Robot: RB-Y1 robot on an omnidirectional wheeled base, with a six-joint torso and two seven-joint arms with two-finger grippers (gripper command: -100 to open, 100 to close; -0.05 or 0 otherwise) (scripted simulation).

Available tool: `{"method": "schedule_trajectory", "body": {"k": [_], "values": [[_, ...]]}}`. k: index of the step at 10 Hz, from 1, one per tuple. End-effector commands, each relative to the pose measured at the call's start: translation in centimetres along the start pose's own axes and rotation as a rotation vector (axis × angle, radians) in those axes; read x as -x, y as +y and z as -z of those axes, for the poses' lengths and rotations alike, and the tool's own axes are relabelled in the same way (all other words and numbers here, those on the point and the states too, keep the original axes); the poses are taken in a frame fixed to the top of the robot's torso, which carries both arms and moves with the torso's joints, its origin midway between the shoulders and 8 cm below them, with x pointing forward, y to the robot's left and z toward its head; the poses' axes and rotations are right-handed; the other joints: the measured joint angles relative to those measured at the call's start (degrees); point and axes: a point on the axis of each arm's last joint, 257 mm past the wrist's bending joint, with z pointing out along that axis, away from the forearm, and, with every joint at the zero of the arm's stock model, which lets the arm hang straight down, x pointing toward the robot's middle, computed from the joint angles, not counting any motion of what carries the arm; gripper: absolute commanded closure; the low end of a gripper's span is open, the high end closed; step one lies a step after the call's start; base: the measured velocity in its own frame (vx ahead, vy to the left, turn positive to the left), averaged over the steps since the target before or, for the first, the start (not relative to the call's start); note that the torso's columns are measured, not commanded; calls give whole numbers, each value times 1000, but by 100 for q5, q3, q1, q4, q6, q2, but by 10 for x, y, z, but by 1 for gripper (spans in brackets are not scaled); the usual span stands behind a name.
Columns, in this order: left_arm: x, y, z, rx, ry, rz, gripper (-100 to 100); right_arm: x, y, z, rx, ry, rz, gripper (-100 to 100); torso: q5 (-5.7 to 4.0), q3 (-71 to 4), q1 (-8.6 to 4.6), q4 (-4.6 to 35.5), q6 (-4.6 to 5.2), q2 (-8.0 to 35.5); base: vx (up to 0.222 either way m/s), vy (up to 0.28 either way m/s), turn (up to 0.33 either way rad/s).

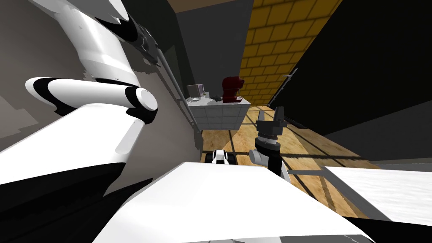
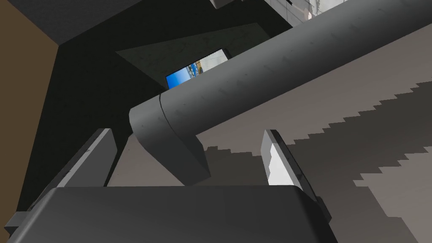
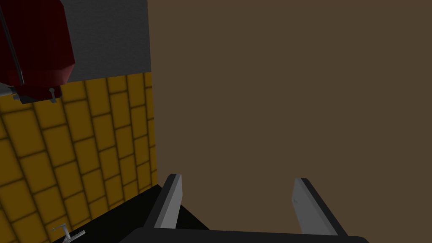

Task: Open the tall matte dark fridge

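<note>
Straddling the upper end of the long grey handle (image 2: 261, 71) on the fridge (image 1: 168, 105), the left gripper (image 2: 185, 131) has its 2 fingers (image 2: 276, 160) spread wide. They stand on either side of the bar's end bracket, apparently apart from it and gripping nothing. The handle's long axis runs down the door (image 2: 358, 126) away from that hand, so the left arm, raised high with its elbow bent, is much the nearer. The right gripper (image 1: 276, 120), also open and empty, hangs low over the wooden floor (image 1: 253, 143), well apart from the fridge.

Lighting dim and flat overall; head view rolled, corners splayed; jagged, stair-stepped shadow edges on the fridge door (image 2: 337, 126).
</note>
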Motion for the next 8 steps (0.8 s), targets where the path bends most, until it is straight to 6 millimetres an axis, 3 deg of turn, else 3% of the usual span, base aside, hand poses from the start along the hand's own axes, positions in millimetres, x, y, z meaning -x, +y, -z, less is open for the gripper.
{"method": "schedule_trajectory", "body": {"k": [1,4,5,7,8], "values": [[-22,-14,5,-28,47,-5,100,0,0,0,0,0,0,0,7,5,1,-7,-7,1,-109,-67,-143],[-56,-30,11,-62,120,-16,100,0,0,0,0,0,-1,0,18,14,0,-22,-6,7,-208,-75,-154],[-79,-41,17,-85,168,-24,100,0,0,0,0,0,0,0,20,-2,19,-19,-10,-10,-232,-101,-178],[-90,-46,21,-96,192,-28,100,0,0,0,0,0,0,0,6,-9,14,-6,-3,-15,-165,-75,-101],[-112,-57,28,-119,241,-37,100,0,0,0,0,0,0,0,4,-21,11,-8,-5,-35,-157,-101,-147]]}}
